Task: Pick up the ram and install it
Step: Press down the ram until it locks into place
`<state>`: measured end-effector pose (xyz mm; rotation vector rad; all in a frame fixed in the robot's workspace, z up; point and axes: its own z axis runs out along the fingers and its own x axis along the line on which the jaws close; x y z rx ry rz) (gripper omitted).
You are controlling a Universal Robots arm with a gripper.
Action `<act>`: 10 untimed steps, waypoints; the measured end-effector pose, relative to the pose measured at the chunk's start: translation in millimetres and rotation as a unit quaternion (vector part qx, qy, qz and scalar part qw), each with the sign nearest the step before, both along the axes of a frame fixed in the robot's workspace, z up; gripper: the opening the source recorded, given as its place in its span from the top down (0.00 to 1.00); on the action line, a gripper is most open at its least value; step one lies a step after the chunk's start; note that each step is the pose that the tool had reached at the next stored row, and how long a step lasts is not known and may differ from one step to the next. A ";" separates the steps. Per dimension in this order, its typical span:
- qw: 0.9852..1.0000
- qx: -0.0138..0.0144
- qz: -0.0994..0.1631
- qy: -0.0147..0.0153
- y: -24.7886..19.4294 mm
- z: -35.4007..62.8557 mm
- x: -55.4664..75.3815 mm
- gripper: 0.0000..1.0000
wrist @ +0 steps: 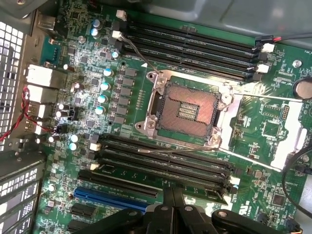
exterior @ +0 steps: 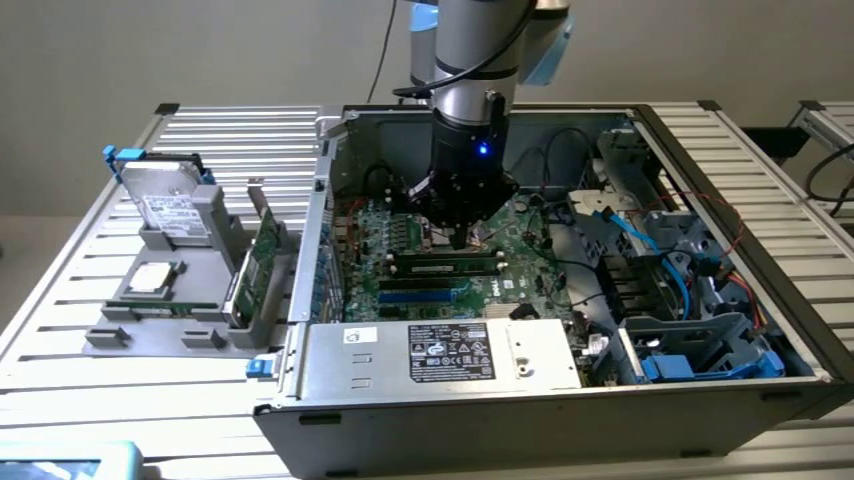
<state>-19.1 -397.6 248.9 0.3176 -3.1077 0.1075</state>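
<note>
Fingers: closed together, just above the ram.
Ram: I see it lying in a motherboard slot.
Risk: uneven pressure could leave it half-seated, I judge.

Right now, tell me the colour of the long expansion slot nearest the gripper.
Blue; the slot shows best in the wrist view.

I worked over a slatted metal table. An open computer case sat directly on its slats. Just beside the case, on the exterior view's left, a grey holder tray also rested on the slats, carrying a hard drive, a processor and an upright green card.
</note>
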 end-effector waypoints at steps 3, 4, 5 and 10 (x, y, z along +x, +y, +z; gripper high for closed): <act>1.000 -0.002 -0.005 -0.001 -0.2 0.0 0.0 0.89; 1.000 -0.003 -0.006 -0.002 -0.2 0.0 0.0 0.89; 1.000 -0.004 -0.007 -0.002 -0.2 0.0 0.0 0.89; 1.000 -0.007 -0.007 -0.003 -0.2 0.0 0.0 0.89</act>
